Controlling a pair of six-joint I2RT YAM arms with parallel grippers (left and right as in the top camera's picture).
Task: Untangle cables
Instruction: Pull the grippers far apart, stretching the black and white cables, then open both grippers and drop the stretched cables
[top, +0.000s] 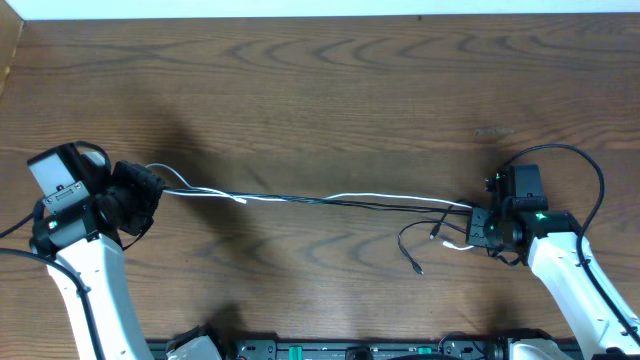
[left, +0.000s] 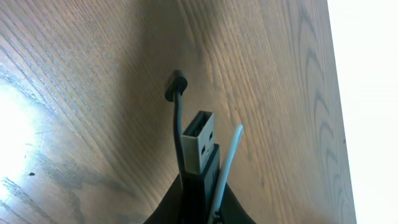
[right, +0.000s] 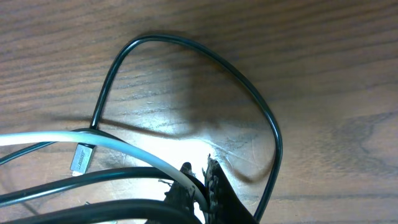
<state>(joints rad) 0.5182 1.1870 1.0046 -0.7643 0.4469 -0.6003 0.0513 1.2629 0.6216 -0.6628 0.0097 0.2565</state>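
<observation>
Across the wooden table (top: 320, 90) the black and white cables (top: 330, 200) stretch taut between the arms, with loose loops and small plugs lying beside the right end; where the two cross is too fine to make out. The left gripper (top: 150, 192) is clamped on their left ends, a USB plug (left: 199, 140) poking from its jaws. The right gripper (top: 478, 225) is pinched closed on the cords, its fingertips half hidden beneath them.

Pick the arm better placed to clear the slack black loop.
Right, likely. The black loop and loose plugs lie beside the right gripper; the left gripper holds the far end of the stretched cables.
</observation>
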